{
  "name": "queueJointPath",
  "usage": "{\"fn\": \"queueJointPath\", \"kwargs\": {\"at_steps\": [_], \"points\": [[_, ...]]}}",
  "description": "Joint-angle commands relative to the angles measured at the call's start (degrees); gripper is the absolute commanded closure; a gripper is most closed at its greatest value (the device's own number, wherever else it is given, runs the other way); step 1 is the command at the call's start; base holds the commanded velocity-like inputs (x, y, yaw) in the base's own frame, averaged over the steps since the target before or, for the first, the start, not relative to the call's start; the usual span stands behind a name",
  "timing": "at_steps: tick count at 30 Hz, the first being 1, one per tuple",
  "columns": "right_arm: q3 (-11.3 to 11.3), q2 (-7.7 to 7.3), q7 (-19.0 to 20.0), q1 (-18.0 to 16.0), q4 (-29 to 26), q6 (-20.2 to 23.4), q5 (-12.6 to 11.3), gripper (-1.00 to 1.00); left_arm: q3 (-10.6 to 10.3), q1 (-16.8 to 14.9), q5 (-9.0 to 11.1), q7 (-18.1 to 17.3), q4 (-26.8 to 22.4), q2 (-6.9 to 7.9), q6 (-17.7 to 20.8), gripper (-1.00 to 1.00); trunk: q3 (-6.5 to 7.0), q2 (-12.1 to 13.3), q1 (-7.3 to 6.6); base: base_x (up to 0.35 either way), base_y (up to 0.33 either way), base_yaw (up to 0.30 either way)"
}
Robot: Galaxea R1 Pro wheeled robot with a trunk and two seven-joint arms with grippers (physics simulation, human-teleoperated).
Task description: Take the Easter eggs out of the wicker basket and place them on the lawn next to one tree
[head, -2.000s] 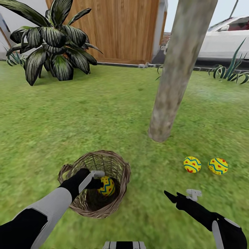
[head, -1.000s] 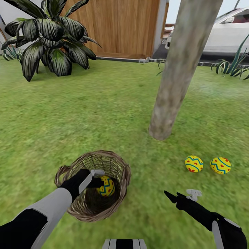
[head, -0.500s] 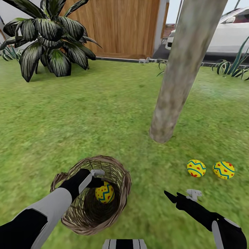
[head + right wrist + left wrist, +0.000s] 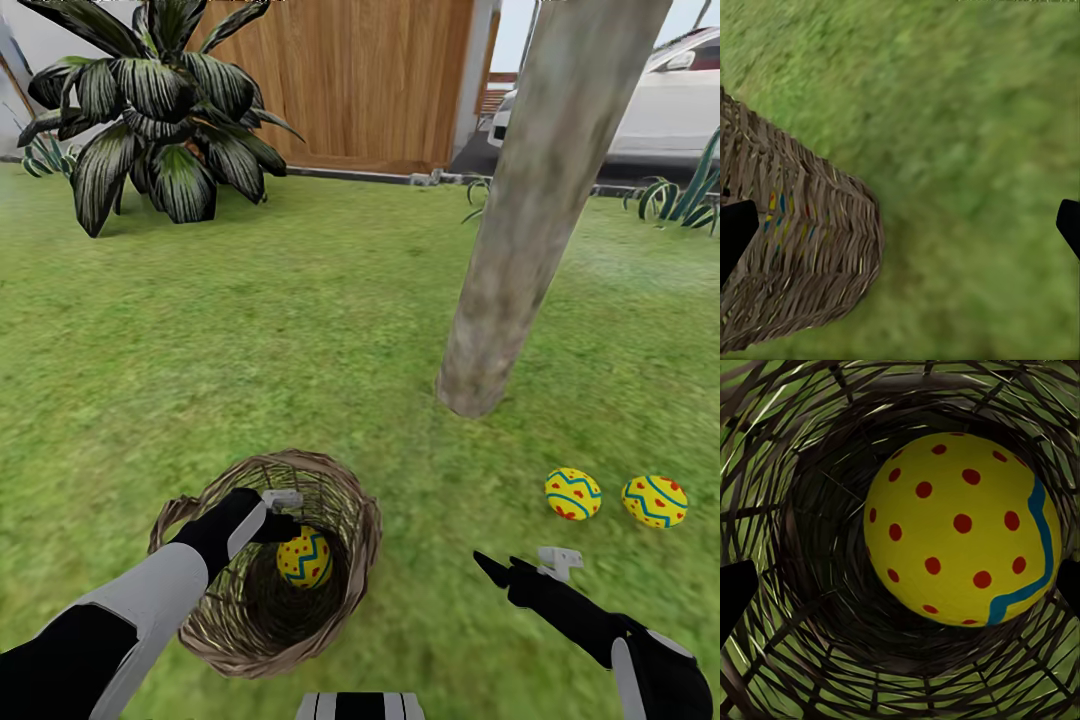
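While the lawn [image 4: 300,330] is giving wide, flat room around the tree [image 4: 520,250], two eggs [image 4: 572,493] are lying on the grass near its base, to the right. One last egg [image 4: 305,556] is sitting deep in the tilted basket [image 4: 345,590], directly ahead of the left gripper [image 4: 285,515], whose fingers are spread on either side of it. Off to the right, the right gripper [image 4: 500,572] is being held open over bare grass.

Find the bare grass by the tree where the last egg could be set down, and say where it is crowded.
Bare lawn lies left of the tree and between its base and the wicker basket. Right of the base, two Easter eggs crowd the grass; the third sits in the basket.
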Motion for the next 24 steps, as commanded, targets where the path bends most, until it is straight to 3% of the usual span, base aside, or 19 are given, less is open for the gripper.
{"fn": "queueJointPath", "kwargs": {"at_steps": [1, 24], "points": [[-0.1, 0.05, 0.2, 0.0, 0.0, 0.5, -0.2, -1.00, -0.4, 0.0, 0.6, 0.5, -0.1, 0.02, 0.2, -1.00, -0.01, 0.0, -0.01, 0.000, -0.160, 0.121], [-0.1, 0.05, 0.2, 0.0, 0.0, 0.5, -0.3, -1.00, -0.4, 0.0, 0.6, 0.5, 0.0, 0.02, 0.0, -1.00, 0.10, 0.0, -0.01, 0.005, -0.085, 0.017]]}}
